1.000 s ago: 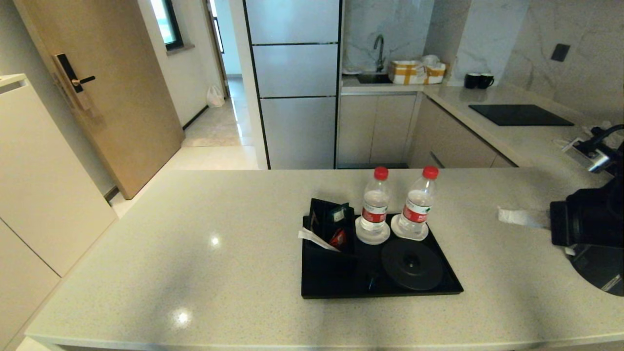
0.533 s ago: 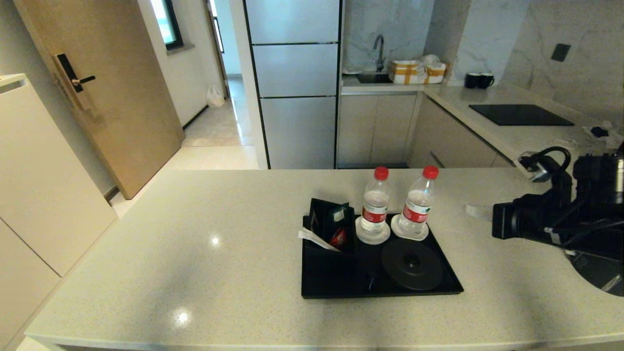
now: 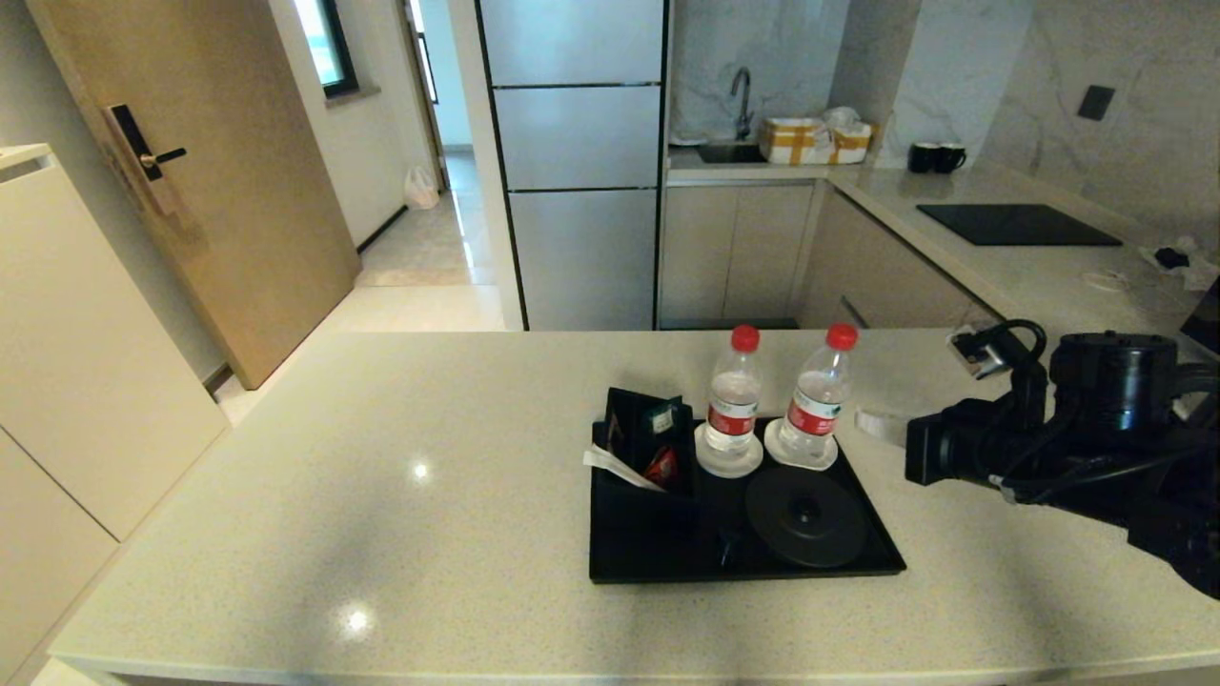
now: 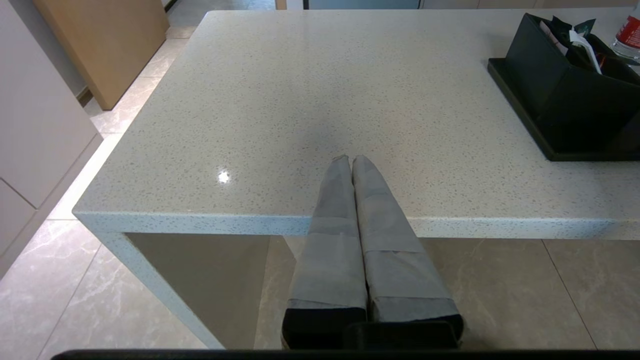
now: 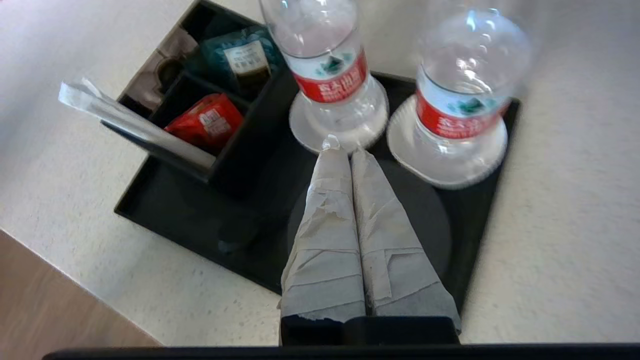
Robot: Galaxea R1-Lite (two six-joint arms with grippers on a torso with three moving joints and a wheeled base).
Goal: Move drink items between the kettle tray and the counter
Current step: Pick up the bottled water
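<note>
Two bottles [image 3: 732,400] beside sachet box [image 3: 640,438]; right gripper [image 5: 341,147] fingers together.

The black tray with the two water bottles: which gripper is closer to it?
Right. The right gripper hovers above the black tray, fingers shut; the left gripper hangs shut at the counter's near edge.

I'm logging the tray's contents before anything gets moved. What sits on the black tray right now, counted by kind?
Clear bottles with red caps: 2 (left, right)
White round saucers under them: 2 (left, right)
Black sachet box: 1
Round kettle base disc: 1
Kettles: 0, none in view
Total on the kettle tray: 6
</note>
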